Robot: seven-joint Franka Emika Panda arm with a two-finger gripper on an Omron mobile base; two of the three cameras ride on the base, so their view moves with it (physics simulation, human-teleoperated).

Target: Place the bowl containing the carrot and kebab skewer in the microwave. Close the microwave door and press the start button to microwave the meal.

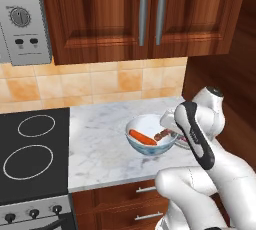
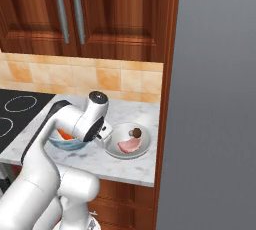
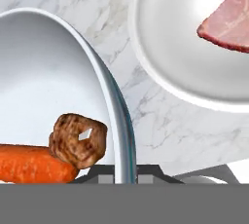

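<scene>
The white bowl [image 1: 146, 124] with the blue outside stands on the marble counter [image 1: 95, 144]. In it lie the orange carrot [image 1: 142, 137] and the brown kebab skewer [image 1: 162, 134]. My gripper [image 1: 170, 129] is at the bowl's right rim. In the hand view the gripper [image 3: 125, 172] is shut on the rim of the bowl [image 3: 48, 72], one fingertip on each side, close to the carrot [image 3: 34, 164] and kebab skewer [image 3: 78, 140]. The microwave [image 1: 22, 19] shows its dial panel at the upper left; the microwave door is out of view.
A flat plate [image 2: 141, 146] with pink meat [image 2: 129, 145] sits just right of the bowl [image 2: 67, 143]. A black cooktop [image 1: 32, 154] lies to the left. Wooden wall cabinets [image 1: 145, 14] hang above the counter. A tall grey panel [image 2: 215, 99] bounds the right side.
</scene>
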